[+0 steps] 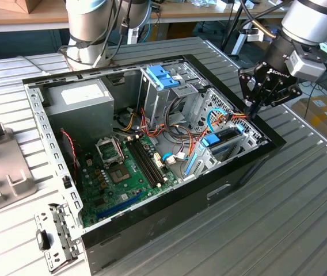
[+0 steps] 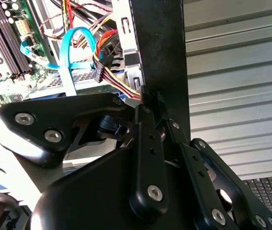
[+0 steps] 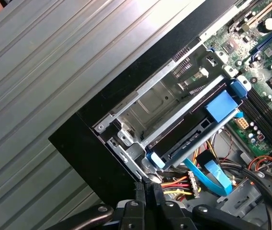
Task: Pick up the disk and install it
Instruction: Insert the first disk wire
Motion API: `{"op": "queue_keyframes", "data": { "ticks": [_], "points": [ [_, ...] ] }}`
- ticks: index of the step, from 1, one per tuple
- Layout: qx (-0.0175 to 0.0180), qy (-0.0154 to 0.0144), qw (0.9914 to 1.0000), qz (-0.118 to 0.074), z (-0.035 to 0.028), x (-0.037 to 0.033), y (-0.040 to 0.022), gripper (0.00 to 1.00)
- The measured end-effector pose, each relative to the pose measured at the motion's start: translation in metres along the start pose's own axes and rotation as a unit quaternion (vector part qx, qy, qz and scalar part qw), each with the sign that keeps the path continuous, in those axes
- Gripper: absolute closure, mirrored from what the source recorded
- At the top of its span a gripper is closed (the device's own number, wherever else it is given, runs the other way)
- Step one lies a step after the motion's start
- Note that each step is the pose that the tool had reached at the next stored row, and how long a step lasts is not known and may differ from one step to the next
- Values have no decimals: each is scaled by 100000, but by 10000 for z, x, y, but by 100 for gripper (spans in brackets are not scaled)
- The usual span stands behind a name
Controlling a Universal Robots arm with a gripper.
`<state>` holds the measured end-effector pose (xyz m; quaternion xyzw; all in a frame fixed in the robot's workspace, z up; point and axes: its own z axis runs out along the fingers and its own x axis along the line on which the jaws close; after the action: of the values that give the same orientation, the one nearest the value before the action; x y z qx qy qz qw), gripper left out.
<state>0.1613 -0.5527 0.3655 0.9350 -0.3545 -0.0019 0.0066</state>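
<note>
Surface: ribbed grey metal tabletop (image 1: 301, 190) carries an open black desktop computer case (image 1: 169, 207) lying on its side; workbenches and a second arm's base stand behind.
Disk: flat grey-metal hard drive with light-blue side rails (image 3: 193, 139) sits inside the silver drive bay (image 3: 150, 103) at the case's corner, a bright-blue tab on its rail. In the exterior view it lies at the case's right end (image 1: 224, 141).
Neighbours: green motherboard (image 1: 123, 172) to the exterior view's left of the disk; thin blue cables (image 2: 73, 48) and red-yellow wires beside it.
Arm: black gripper (image 1: 254, 109) points down at the case's edge just beside the disk bay.
Fingers: nearly closed, holding the wire bundle by the case wall.
Hidden: disk's far side under the bay frame.
</note>
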Motion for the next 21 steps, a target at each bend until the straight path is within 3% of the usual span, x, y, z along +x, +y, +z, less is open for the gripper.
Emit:
{"op": "queue_keyframes", "data": {
  "ticks": [5,13,14,21],
  "points": [
    [50,-43,100000,-3,0,-14,37,82],
    [187,-165,100000,1,2,-141,183,82],
    [213,-186,100000,2,5,-268,296,83],
    [212,-192,99998,625,42,-371,390,84]
  ]
}}
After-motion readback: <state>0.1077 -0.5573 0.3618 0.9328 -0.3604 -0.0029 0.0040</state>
